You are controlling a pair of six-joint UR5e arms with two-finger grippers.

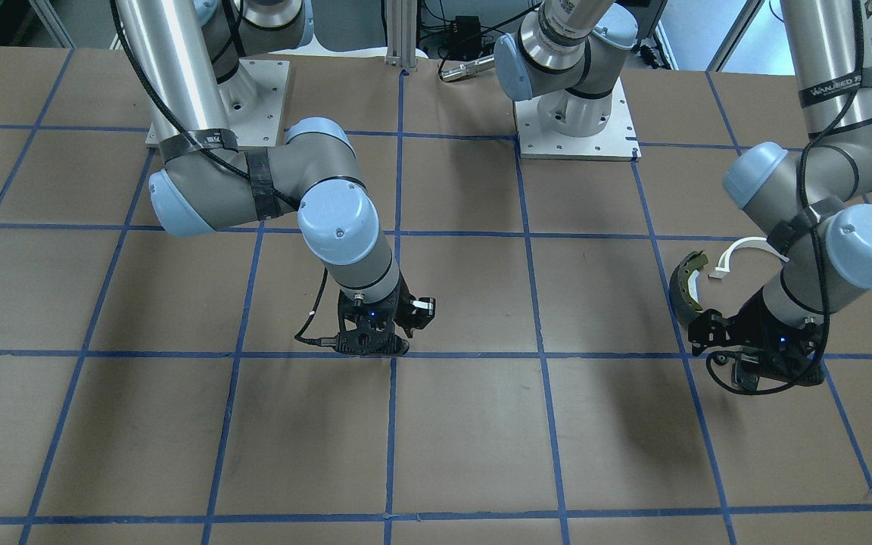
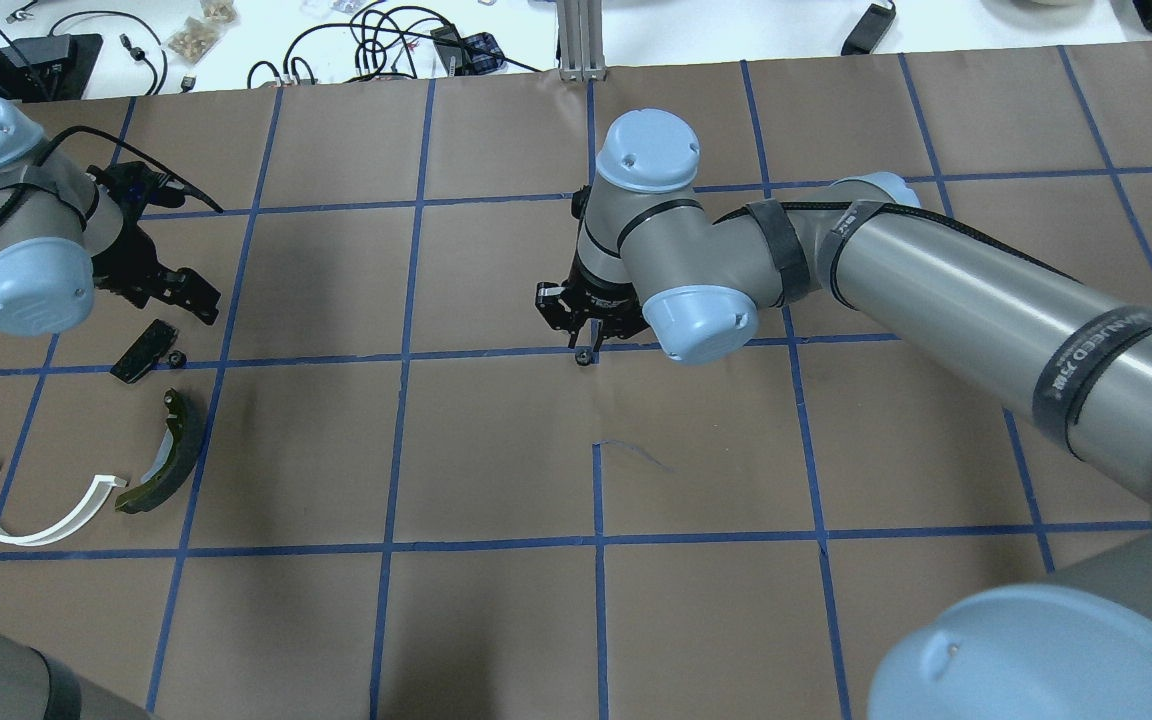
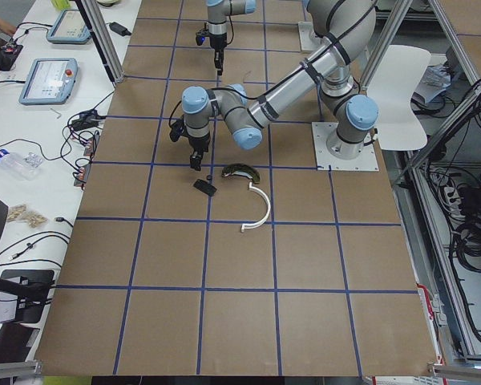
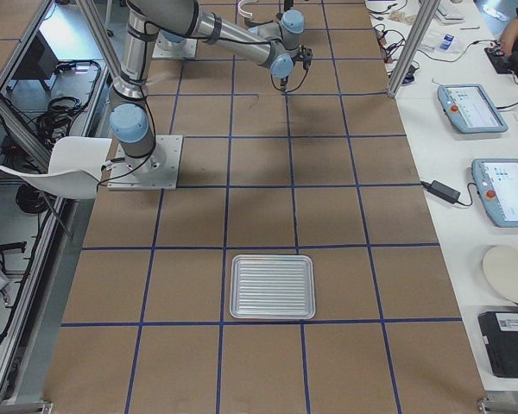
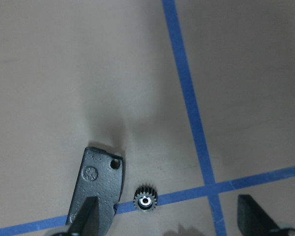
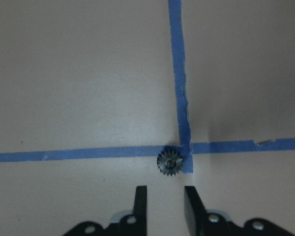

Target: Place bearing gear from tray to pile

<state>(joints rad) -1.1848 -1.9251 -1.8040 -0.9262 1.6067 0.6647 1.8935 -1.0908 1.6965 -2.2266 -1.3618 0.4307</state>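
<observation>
A small dark bearing gear [image 6: 170, 162] lies on a blue tape crossing at mid-table, also in the overhead view [image 2: 584, 357]. My right gripper [image 6: 165, 194] hangs just behind it, jaws a narrow gap apart and empty. A second gear [image 5: 145, 200] lies against the small black plate [image 5: 99, 182] of the pile. My left gripper [image 5: 167, 219] is above it, wide open and empty. The pile's brake shoe [image 2: 164, 465] and white arc [image 2: 36, 510] lie near my left arm. The silver tray [image 4: 273, 286] shows only in the exterior right view, with nothing in it.
Brown paper with a blue tape grid covers the table [image 2: 496, 460]. Cables and small items lie on the white bench [image 2: 336, 40] beyond the far edge. The arm bases [image 1: 576, 129] stand at the robot's side of the table.
</observation>
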